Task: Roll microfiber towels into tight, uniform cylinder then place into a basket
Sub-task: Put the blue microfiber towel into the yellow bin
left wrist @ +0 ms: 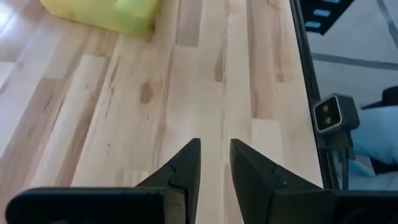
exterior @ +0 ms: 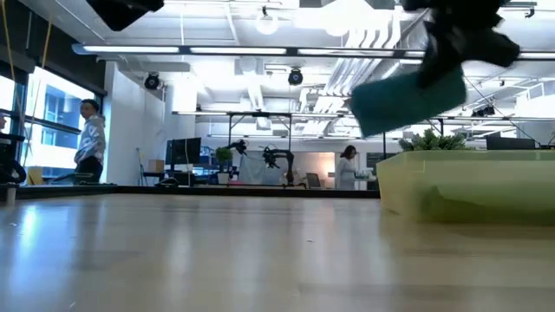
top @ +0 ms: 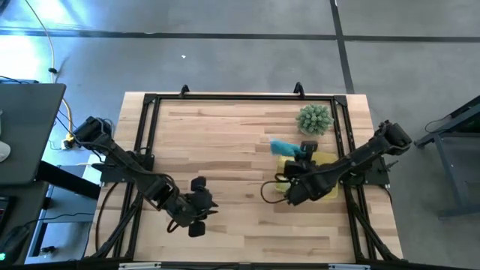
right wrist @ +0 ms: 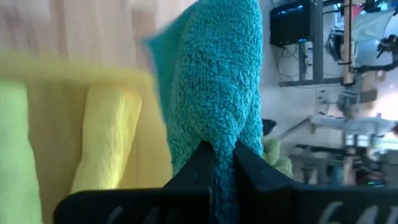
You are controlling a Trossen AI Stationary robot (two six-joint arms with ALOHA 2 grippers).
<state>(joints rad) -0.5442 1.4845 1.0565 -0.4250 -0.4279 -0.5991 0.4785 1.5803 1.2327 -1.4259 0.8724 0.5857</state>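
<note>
Light wooden table (top: 225,142) w/ black frame carries everything. Right tool (right wrist: 216,163) is clamped on one fuzzy teal microfiber towel (right wrist: 214,81), held up off the shallow translucent yellow plastic basket (exterior: 468,186); the arm hides most of the basket in high view. Inside: 2 rolls, one yellow (right wrist: 109,140), one lime green (right wrist: 15,149), latter cut off. Spiky green ball plant (top: 314,118) sits beside. Left tool (left wrist: 215,163) hovers over bare wood, fingers narrowly apart, empty.

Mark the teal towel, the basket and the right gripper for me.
teal towel (right wrist: 217,81): right wrist view, middle of the hanging cloth.
basket (exterior: 468,184): low view, near wall.
right gripper (right wrist: 217,158): right wrist view, between the fingertips, shut on the towel.
</note>
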